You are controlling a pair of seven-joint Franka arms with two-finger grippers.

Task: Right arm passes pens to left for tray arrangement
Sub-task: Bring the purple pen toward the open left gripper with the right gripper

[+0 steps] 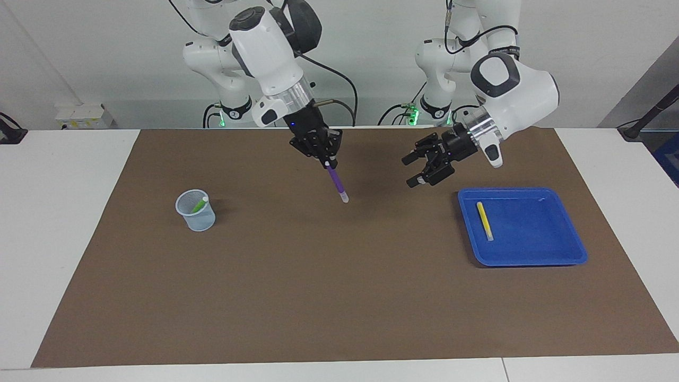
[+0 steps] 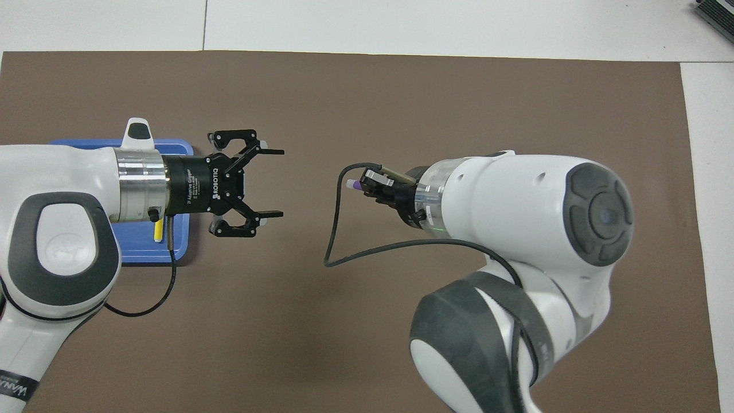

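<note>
Brown mat (image 1: 297, 297) | right end effector (image 1: 325, 158) grips purple pen (image 1: 336, 183) | left end effector (image 1: 414, 171) agape | cup (image 1: 196, 210) aside

Bare brown mat (image 1: 318, 276) lies open between a small plastic cup (image 1: 196, 210) toward the right arm's end and a blue tray (image 1: 530, 249) toward the left arm's end. Over its middle, the right gripper (image 1: 328, 161) hangs a purple pen (image 1: 336, 183) down, blocking passage there. The left gripper (image 1: 412, 171), fingers spread, hovers beside the tray with a clear gap to the pen.
</note>
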